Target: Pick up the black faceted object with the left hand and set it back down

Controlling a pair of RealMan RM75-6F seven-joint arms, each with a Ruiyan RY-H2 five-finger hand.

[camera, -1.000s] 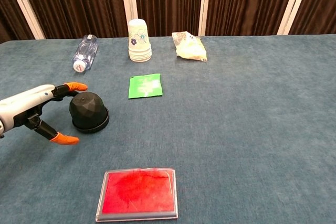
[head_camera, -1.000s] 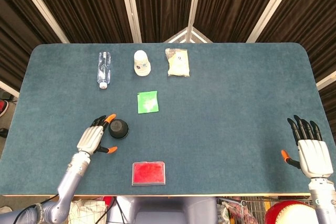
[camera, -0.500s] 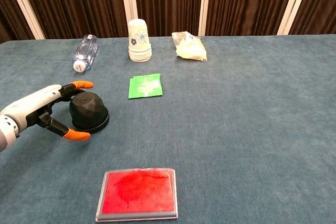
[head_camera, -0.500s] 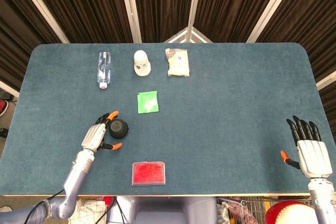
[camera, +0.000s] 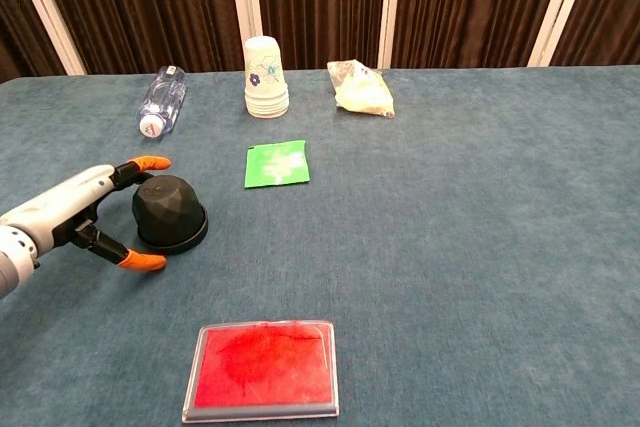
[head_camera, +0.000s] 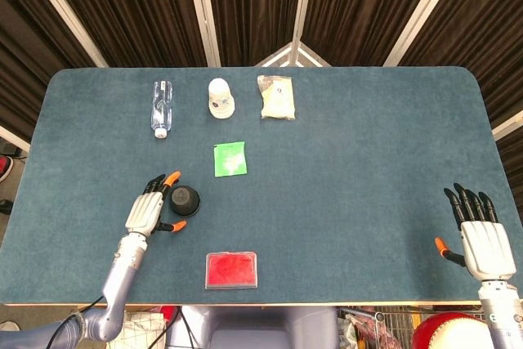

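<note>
Black faceted object (camera: pixel 169 211) sits on counter (camera: pixel 460 227) betw. spread fingers of left hand (camera: pixel 75 209); fingers apart, not clamped on it.

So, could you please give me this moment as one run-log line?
phase: pre-grasp | left hand: open beside black faceted object | object: on table | right hand: open, idle

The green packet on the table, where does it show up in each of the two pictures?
Head view: the green packet lies left of centre, mid-table.
Chest view: the green packet lies left of centre, in the upper half.
Shared landmark: in both views the stack of paper cups stands just beyond it.
</note>
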